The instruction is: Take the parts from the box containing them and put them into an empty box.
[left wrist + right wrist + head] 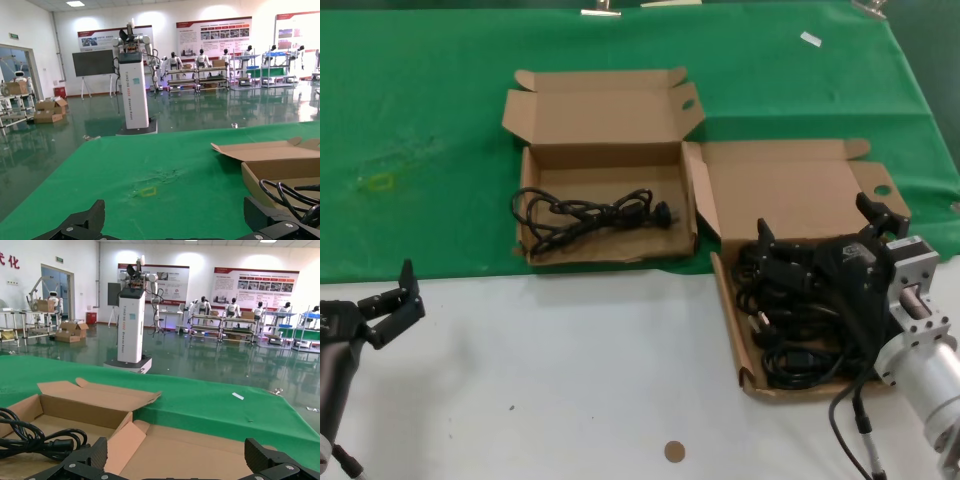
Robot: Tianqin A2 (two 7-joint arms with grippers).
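Lying in the right box [728, 300], the cords [790, 330] form a tangled black heap; one looped cord [590, 215] with its plug rests in the left box [610, 252]. The right gripper [820, 235] hovers over the heap, fingers apart. The left gripper [400, 300] waits low, open. Both boxes sit where green cloth [420, 150] meets white table [550, 370], in a hall with shelving.
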